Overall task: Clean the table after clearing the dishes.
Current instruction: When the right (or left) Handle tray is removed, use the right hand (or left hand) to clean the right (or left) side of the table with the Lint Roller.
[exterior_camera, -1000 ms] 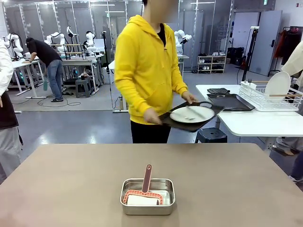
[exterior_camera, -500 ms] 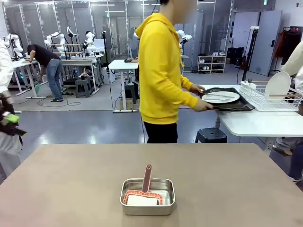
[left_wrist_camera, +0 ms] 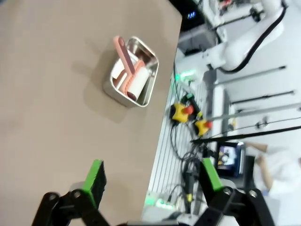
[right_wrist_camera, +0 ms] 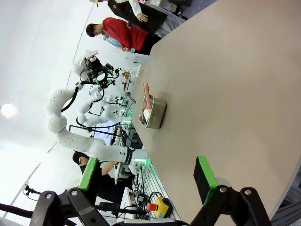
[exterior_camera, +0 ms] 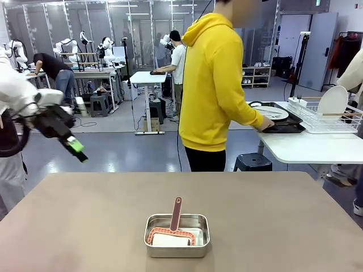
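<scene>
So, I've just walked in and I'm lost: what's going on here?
A person in a yellow hoodie holds a dark brown tray with a round white plate at the white side table. The wide grey-brown table bears a small steel pan with a pink-handled roller. The left gripper, near the table's left side, and the right gripper are both empty, fingers open.

One steel pan [exterior_camera: 177, 250] and one pink-handled roller [exterior_camera: 176, 214] are counted on the counter [exterior_camera: 283, 215] — farther off, one flat white plate [exterior_camera: 271, 113], one upright plate [exterior_camera: 332, 102], one dark tray [exterior_camera: 281, 128].
</scene>
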You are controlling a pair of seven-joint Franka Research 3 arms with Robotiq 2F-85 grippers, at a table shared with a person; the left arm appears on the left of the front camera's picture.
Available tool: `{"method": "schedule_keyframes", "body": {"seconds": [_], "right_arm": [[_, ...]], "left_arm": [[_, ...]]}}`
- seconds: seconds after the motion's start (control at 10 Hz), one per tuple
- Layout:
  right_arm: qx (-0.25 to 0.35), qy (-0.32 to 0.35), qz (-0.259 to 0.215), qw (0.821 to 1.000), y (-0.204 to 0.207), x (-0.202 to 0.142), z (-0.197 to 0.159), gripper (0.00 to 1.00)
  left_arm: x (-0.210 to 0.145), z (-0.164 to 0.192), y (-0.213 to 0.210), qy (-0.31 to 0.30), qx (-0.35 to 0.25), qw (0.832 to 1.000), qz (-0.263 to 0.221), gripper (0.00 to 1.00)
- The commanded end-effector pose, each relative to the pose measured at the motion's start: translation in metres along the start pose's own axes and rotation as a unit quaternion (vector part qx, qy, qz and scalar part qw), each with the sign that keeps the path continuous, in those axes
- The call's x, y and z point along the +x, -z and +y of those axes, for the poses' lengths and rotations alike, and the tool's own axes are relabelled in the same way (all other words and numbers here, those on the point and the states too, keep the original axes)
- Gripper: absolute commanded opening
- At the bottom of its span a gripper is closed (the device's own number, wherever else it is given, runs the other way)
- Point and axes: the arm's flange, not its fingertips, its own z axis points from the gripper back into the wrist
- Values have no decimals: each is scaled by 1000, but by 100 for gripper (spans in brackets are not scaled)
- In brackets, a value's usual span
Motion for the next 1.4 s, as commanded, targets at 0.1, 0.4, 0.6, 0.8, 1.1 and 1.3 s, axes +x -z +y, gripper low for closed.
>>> {"method": "schedule_keyframes", "body": {"seconds": [0.1,0.4,0.6,0.8,1.1,1.3], "right_arm": [[1,-5,-2,1000,0,-2,3,100],[1,-5,-2,1000,0,-2,3,100],[1,-5,-2,1000,0,-2,3,100],[1,-5,-2,1000,0,-2,3,100],[1,-5,-2,1000,0,-2,3,100],[1,-5,-2,1000,0,-2,3,100]], "left_arm": [[35,0,51,11,33,995,89,100],[53,2,80,15,29,991,127,100],[53,-2,90,20,15,992,122,100],[53,-2,90,20,15,992,122,100],[53,-2,90,20,15,992,122,100],[70,-9,99,37,37,984,168,100]]}}
